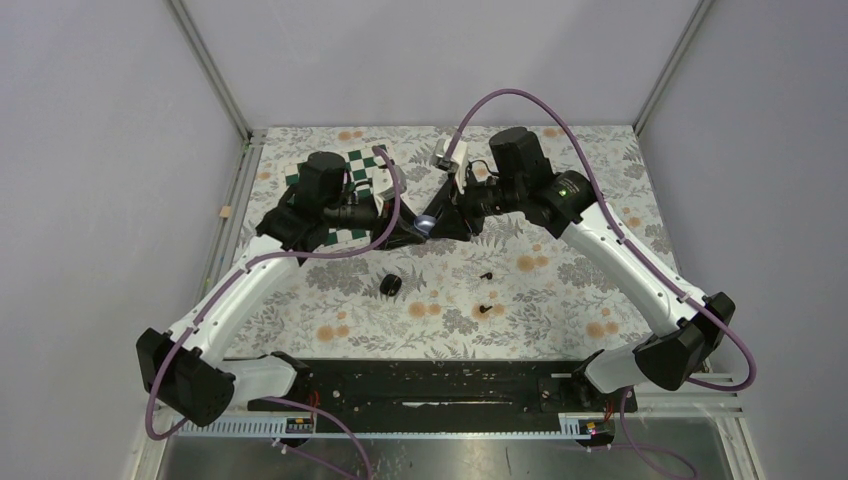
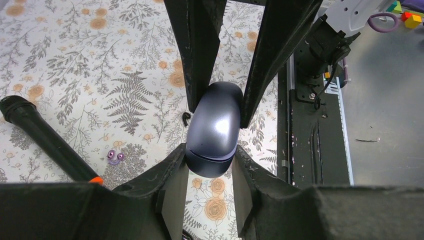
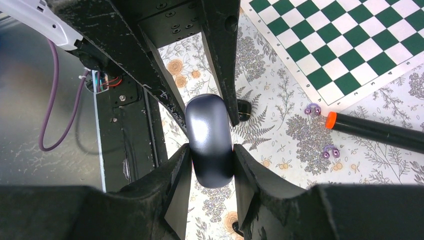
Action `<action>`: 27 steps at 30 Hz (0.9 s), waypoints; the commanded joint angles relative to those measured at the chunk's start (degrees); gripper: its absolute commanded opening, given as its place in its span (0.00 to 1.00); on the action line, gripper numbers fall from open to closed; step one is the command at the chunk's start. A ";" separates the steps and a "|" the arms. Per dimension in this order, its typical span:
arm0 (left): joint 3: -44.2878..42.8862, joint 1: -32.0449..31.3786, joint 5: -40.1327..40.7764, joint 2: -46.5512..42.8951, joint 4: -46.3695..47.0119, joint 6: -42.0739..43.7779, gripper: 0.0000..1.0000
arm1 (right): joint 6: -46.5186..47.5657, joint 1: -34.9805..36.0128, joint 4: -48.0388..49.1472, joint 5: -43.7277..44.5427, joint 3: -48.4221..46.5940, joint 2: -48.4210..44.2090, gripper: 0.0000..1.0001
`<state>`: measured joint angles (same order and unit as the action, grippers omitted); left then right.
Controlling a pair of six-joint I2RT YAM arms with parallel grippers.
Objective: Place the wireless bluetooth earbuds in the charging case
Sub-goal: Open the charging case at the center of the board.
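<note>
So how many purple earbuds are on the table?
2. One purple earbud lies between the chessboard and the microphone's orange end; the other below the microphone. More may be hidden.

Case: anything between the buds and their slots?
Yes: the case looks shut, so no slot is exposed. The left claw and right claw both clamp it. Purple buds and black buds lie on the table.

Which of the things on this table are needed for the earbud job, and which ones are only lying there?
Needed: charging case, gripped by left end effector and right end effector; purple earbuds; black earbuds.
Only lying there: black microphone; chessboard; small round black piece.
</note>
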<state>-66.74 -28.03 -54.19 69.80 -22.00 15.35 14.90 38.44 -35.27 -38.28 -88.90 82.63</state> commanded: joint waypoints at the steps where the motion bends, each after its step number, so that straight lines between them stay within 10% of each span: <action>1: -2.79 0.22 -3.66 0.62 1.15 0.38 0.03 | -2.22 -0.31 3.15 2.46 0.17 0.14 0.13; 7: -1.71 0.59 -5.89 0.79 3.10 0.55 0.00 | -4.78 -1.97 3.93 7.54 -1.01 0.73 0.35; 27: -1.59 1.31 -7.80 2.16 4.61 -1.34 0.00 | -3.87 -4.32 3.60 12.96 -4.67 1.38 0.59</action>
<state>-66.94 -26.20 -55.92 72.31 -18.13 15.00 10.48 36.07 -34.87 -31.88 -90.72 83.77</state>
